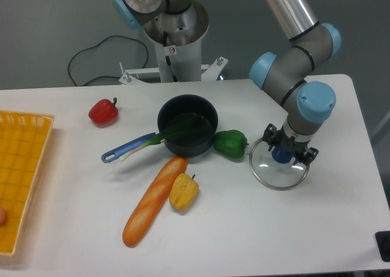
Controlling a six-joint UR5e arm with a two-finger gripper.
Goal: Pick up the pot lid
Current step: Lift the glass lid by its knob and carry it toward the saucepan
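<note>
From the fixed camera, the lid (273,179) lay flat on the table (244,228), to the right of the black pot (190,147) in your picture, with its blue knob (281,155) uppermost. Your gripper (285,147) was over it, its fingers spread apart with the knob between them and nothing evidently grasped. You could not tell from that angle whether either fingertip touched the knob or the glass.

The likeliest trouble was height. If you closed too high, the tips would probably slide off the top of the knob; if you went too low, they could press on the glass and make the lid skid or tip. Centring was your other worry: should one finger have met the knob first, it would have pushed the lid sideways before the other arrived. The knob looked small and perhaps smooth, so a weak pinch might have let the lid swing or drop.

The green pepper (231,144) sat close by the lid's left edge, touching or just beside it, you could not say which. A sideways drag could have knocked it, so a straight lift seemed wiser.
</note>
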